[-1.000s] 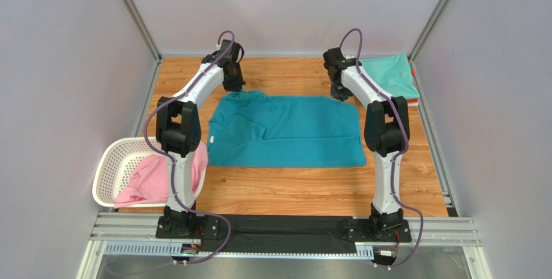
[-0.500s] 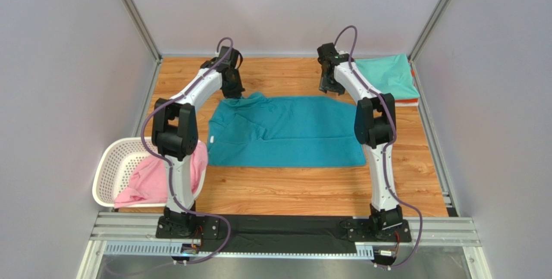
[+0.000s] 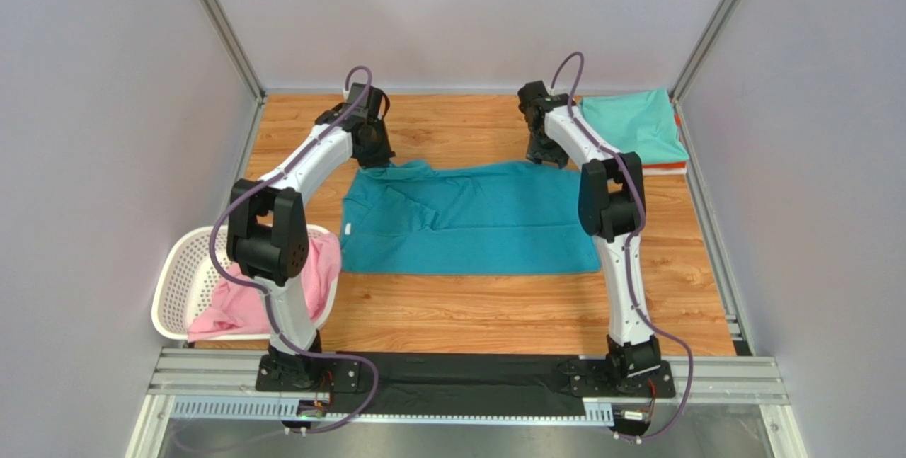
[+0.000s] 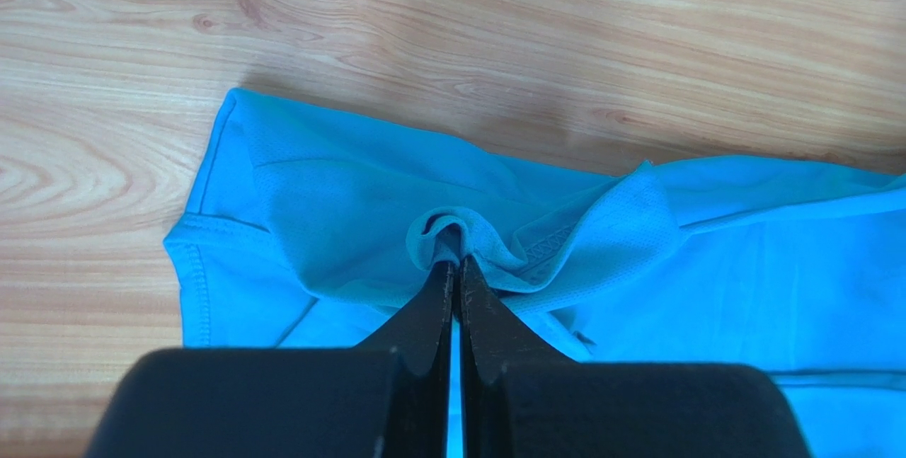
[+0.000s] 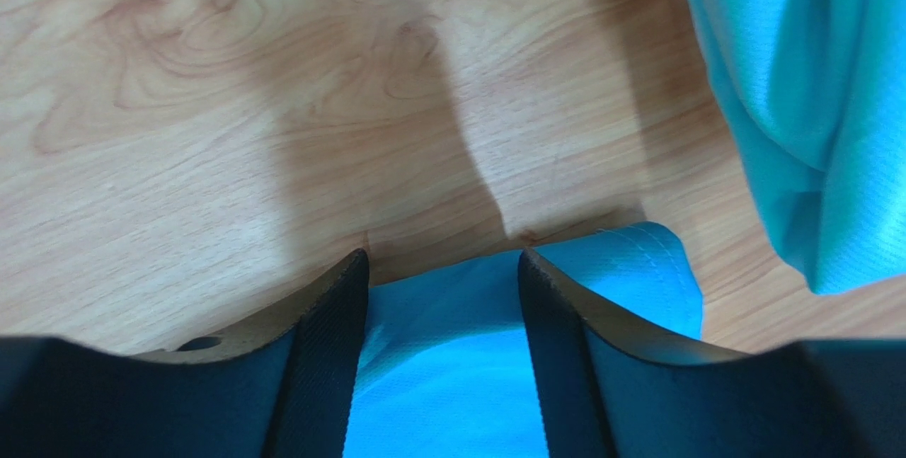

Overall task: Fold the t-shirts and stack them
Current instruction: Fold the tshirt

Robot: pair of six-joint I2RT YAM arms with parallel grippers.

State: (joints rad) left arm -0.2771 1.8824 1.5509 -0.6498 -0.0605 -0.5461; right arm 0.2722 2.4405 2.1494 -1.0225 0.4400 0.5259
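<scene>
The deep teal short-sleeved cotton t-shirt point(image 3: 479, 219) lay spread flat in the middle of the wooden worktop point(image 3: 468, 309), its long side running from 9 to 3 o'clock. The left fingers point(image 3: 374, 159) were at the shirt's 11 o'clock corner. In the wrist view they were pressed together point(image 4: 465, 290) on a small pucker of teal cloth, with the sleeve bunched around the pinch.

The right fingers point(image 3: 548, 153) were at the 1 o'clock corner. They stood spread point(image 5: 338, 309), with the shirt's hemmed edge lying between them and nothing gripped.

A folded mint green t-shirt point(image 3: 636, 124) sat at 2 o'clock on the worktop, on top of an orange one point(image 3: 672, 168) that showed only as a thin edge. A crumpled pink t-shirt point(image 3: 239, 299) hung out of the white plastic lattice basket point(image 3: 181, 267) at 8 o'clock.

The step in hand looked like taking the 2 far corners to fold the teal shirt toward 6 o'clock. To do it well, the right fingers would need to come down far enough to trap both layers of the hem before closing. The left pinch looked shallow, so it would pay to check that it held more than 1 layer. Both arms should then lift level and travel together, keeping the far edge taut so that it lands parallel to the near hem without dragging the body crooked.
</scene>
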